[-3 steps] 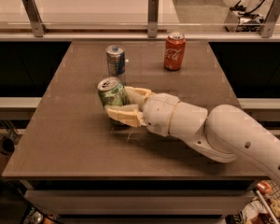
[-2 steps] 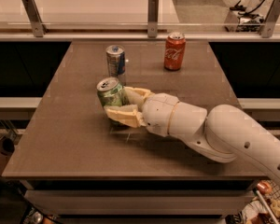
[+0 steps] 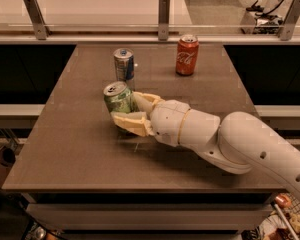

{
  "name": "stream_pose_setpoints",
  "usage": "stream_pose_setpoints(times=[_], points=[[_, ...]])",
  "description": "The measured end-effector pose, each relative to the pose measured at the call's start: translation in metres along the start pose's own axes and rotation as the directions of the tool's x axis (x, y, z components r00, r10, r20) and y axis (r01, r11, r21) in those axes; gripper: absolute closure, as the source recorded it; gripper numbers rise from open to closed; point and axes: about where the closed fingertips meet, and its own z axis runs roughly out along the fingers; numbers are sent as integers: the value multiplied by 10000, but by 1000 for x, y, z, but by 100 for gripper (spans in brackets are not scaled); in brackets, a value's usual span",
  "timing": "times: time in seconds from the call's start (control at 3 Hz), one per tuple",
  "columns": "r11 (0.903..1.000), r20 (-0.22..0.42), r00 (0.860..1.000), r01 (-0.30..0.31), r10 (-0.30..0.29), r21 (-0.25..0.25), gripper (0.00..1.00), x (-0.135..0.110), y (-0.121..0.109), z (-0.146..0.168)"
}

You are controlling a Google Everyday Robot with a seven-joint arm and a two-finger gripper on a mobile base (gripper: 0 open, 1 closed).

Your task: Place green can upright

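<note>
The end effector (image 3: 124, 106) reaches in from the right over the table (image 3: 65, 149), its two fingers open on either side of the green can (image 3: 118, 99). The can sits between the fingertips, long axis nearly vertical, top leaning slightly left. I cannot tell whether its base touches the table. There are three cans: this one, a blue can (image 3: 124, 64) and a red can (image 3: 187, 55), both upright behind.
</note>
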Motion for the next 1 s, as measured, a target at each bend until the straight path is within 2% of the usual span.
stream_pose_setpoints(times=[0.33,0.67,1.0], points=[[10000,1,10000,12,-12,-32,13,-1,1,1],[10000,2,10000,24,-24,-63,0,-1,3,2],[10000,2,10000,25,-25,-65,0,-1,3,2]])
